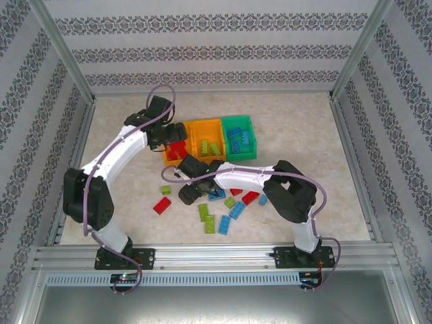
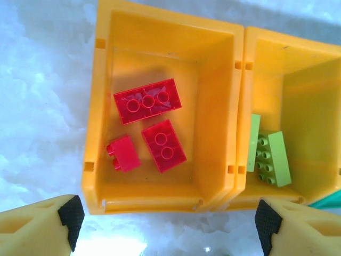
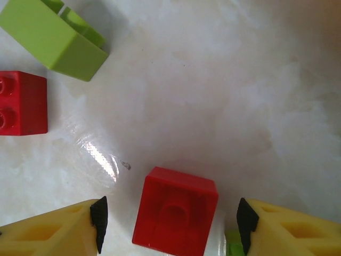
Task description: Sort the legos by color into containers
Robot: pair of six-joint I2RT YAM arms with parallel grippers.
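My left gripper [image 2: 168,224] hangs open over the near rim of the left orange container [image 2: 213,106], which holds three red legos [image 2: 147,100]. The orange container [image 2: 309,96] beside it holds lime legos [image 2: 277,157]. A green container [image 1: 239,119] at the right of the row holds blue legos [image 1: 241,138]. My right gripper [image 3: 168,224] is open low over the table, and an upturned red lego [image 3: 176,213] lies between its pads with a gap on each side. Another red lego [image 3: 21,104] and a lime one [image 3: 50,37] lie farther off.
Loose legos are scattered in front of the containers: red [image 1: 162,206], lime [image 1: 202,212], blue [image 1: 237,210], another red [image 1: 250,197]. Patterned walls and metal posts close in the table. A metal rail [image 1: 216,256] runs along the near edge.
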